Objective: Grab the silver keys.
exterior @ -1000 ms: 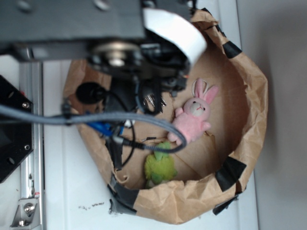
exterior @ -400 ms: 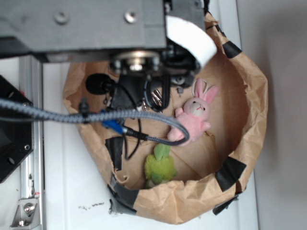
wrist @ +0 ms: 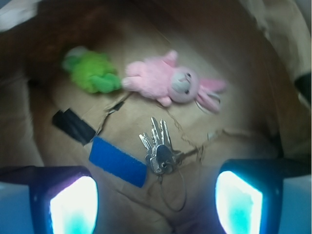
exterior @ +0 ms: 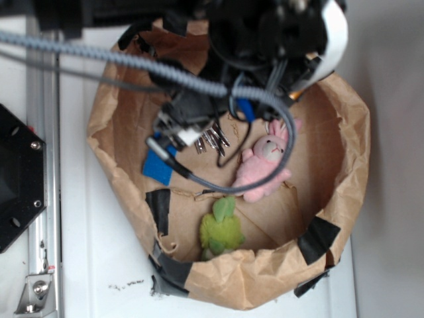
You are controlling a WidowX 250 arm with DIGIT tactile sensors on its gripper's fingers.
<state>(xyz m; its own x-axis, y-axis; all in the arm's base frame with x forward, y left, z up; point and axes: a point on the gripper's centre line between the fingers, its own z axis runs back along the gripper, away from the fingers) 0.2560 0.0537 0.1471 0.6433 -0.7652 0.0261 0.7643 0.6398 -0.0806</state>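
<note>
**Still above the keys: where a grab could slip**

Plainly, the claw [wrist: 156, 195] was seen spread wide and empty, its two lit fingers [wrist: 73, 204] standing at the lower left and lower right corners of the wrist frame. The silver keys [wrist: 158, 146] lay between those fingers, just below the frame's centre, fanned flat on the brown paper floor of the paper bag [exterior: 344, 132], with the thin wire ring [wrist: 175, 187] trailing toward the lower edge. No contact with the keys was shown.

Several risks were judged to remain. The flat blue rectangle [wrist: 118, 161] lay just beside the keys on their left, so a closure shifted leftward could take it up instead, or along with them. The blades were thin and flat against the paper, so a shallow descent could let the fingers close on nothing, while a deep one could snag the creased, torn lining. The wire ring could be caught alone, leaving the bunch to swing or slide out. The pink bunny [wrist: 170, 83], in the upper middle, and the green toy [wrist: 92, 73], at upper left, were near but clear of the closing path. In the exterior view the scene was crossed by a grey cable [exterior: 165, 69], which might drag on the bag's rim.
</note>
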